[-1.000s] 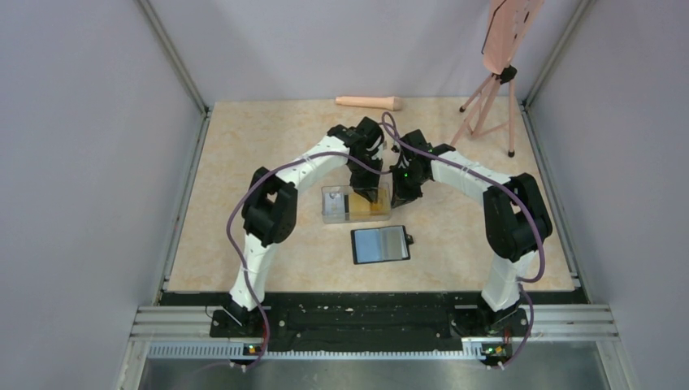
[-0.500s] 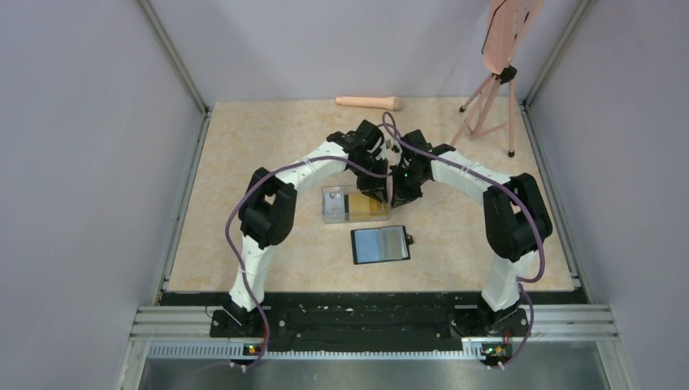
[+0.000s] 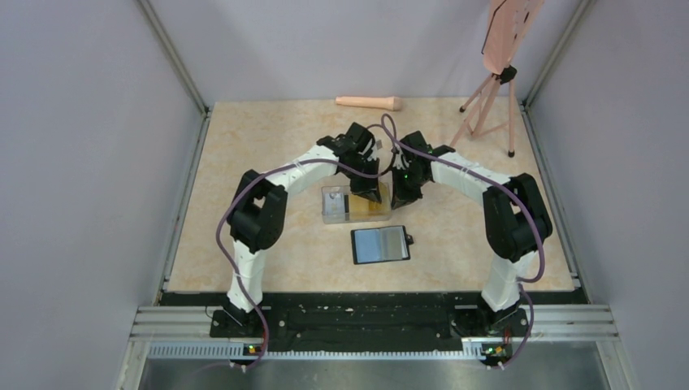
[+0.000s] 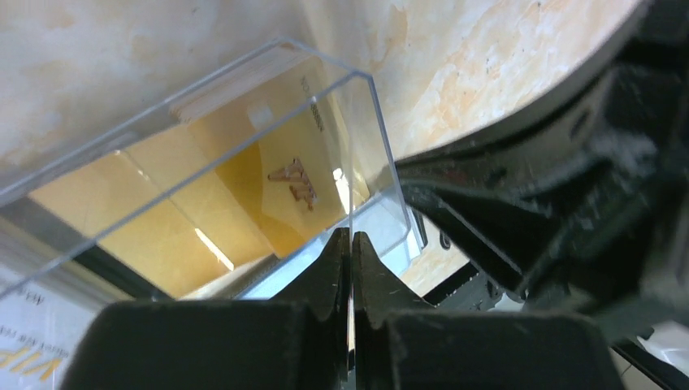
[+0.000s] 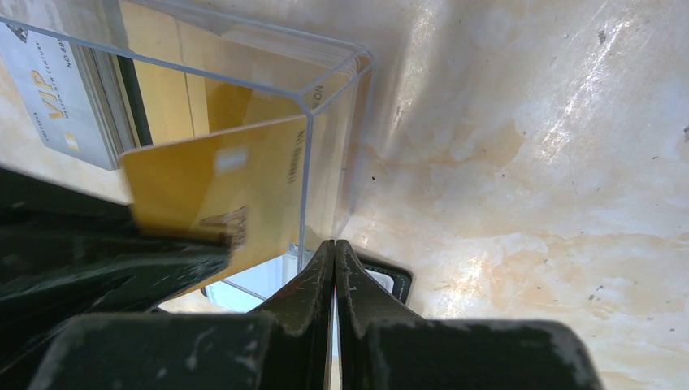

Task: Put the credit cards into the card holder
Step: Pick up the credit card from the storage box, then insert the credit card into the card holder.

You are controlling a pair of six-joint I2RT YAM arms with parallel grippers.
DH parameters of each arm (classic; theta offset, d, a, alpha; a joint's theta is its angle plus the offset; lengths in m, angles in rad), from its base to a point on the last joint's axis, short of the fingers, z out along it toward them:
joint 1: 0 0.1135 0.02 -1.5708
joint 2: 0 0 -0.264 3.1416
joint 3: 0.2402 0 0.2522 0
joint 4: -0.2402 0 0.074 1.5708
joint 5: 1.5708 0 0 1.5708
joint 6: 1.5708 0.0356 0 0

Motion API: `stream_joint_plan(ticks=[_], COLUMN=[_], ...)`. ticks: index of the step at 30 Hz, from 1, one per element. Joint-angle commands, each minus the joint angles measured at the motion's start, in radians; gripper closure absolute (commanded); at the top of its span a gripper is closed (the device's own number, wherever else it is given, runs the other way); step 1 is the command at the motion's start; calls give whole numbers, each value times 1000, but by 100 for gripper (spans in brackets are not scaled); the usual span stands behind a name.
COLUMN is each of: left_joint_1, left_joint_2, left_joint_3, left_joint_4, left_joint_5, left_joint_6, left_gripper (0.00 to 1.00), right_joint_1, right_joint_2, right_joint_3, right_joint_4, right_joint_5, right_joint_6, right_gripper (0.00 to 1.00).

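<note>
The clear box [image 3: 337, 205] lies mid-table with yellow cards [image 3: 367, 208] in its right part and grey-white cards [image 5: 57, 89] further in. The black card holder [image 3: 379, 244] lies open just in front of it, blue-grey inside up; its corner shows in the right wrist view [image 5: 390, 280]. My left gripper [image 3: 367, 193] reaches down into the box and is shut on a tilted yellow card [image 5: 219, 179], which looks blurred. Its fingertips [image 4: 351, 237] meet on a thin edge. My right gripper [image 3: 400, 197] is shut on the box's right end wall [image 5: 349, 146], fingertips together [image 5: 334, 242].
A pink cylinder [image 3: 370, 102] lies at the back of the table. A pink tripod with a board [image 3: 487, 106] stands at the back right. Grey walls close in the table on three sides.
My left gripper has barely moved over the right part of the box, only turning a little. The right gripper and the card holder have stayed in place.
</note>
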State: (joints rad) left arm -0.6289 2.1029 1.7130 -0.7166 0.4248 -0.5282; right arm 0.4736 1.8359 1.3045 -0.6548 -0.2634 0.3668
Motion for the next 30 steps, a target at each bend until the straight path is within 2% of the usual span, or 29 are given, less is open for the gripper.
stream_joint_plan(ticks=[1, 8, 14, 19, 23, 30], left_joint_1=[27, 81, 88, 60, 12, -75], left_joint_2=[-189, -450, -603, -688, -717, -695], left_joint_3=[-98, -338, -600, -793, -907, -1010], left_joint_4=[148, 340, 558, 701, 808, 903], left_joint_5=[-22, -1, 138, 158, 141, 76], left_joint_6=[-25, -86, -220, -331, -401, -445], left_gripper=[100, 100, 100, 100, 100, 100], right_joint_1=[9, -18, -26, -43, -63, -119], right_joint_2=[-73, -186, -256, -294, -326, -366], right_joint_3=[-9, -80, -147, -227, -312, -487], right_joint_4=[73, 145, 153, 154, 169, 245], right_joint_5=[-65, -131, -173, -198, -207, -263], right_joint_6=[13, 71, 99, 107, 121, 169], right_gripper=[94, 66, 54, 53, 58, 60])
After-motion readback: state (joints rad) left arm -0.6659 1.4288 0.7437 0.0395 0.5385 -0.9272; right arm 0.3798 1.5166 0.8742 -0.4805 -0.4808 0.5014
